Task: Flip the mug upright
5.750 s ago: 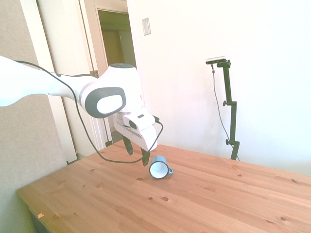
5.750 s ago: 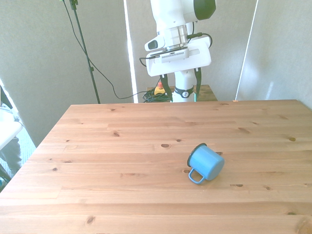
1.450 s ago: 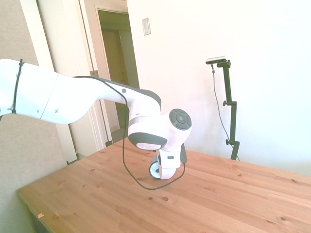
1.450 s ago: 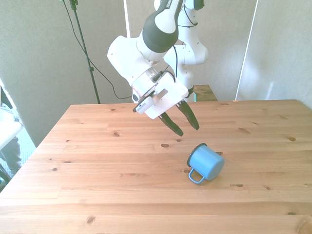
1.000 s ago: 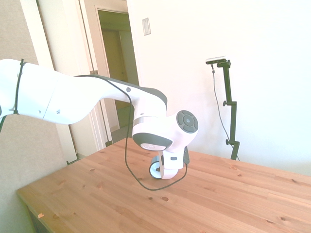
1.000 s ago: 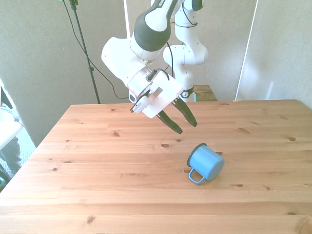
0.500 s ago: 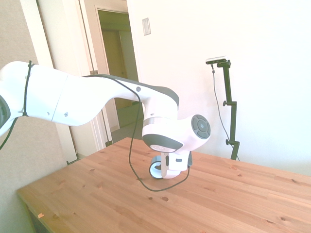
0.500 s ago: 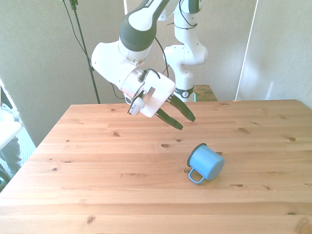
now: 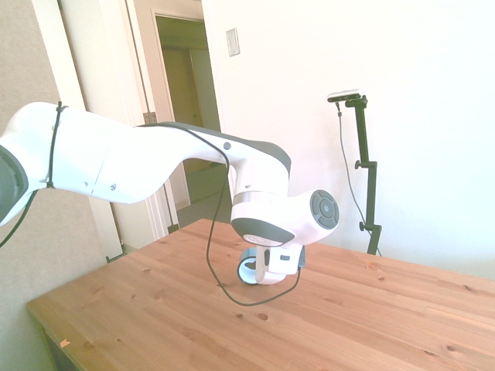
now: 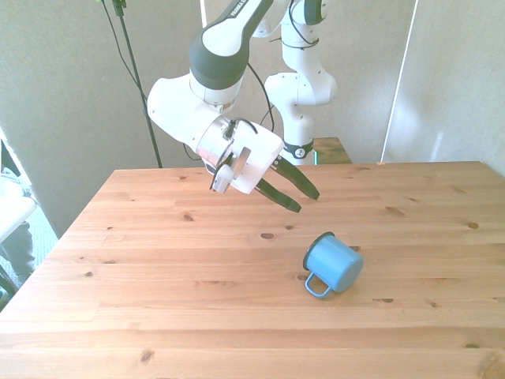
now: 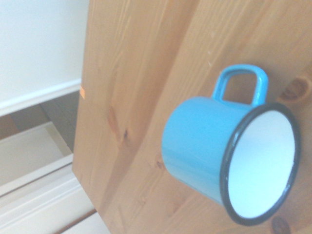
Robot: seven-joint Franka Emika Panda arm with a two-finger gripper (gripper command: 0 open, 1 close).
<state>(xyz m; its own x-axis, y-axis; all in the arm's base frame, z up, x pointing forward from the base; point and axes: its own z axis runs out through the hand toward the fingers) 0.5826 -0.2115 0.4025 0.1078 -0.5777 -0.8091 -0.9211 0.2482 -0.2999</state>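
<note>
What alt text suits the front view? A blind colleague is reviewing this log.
A small light-blue enamel mug lies on its side on a wooden table, handle toward the camera. The white robot arm's two-finger gripper hangs open above the table, up and to the front view's left of the mug, touching nothing.

Mug [image 9: 249, 269] mostly hidden behind arm [image 9: 282, 220] in side view; only part of white inside and rim showing. Gripper [image 10: 293, 191] partly blocked there by wrist housing. Handle [image 10: 316, 285] out of sight from side. Mug rim [image 11: 292, 146] slightly soft in wrist view. Table [image 9: 155, 309] cut off by bottom edge.
</note>
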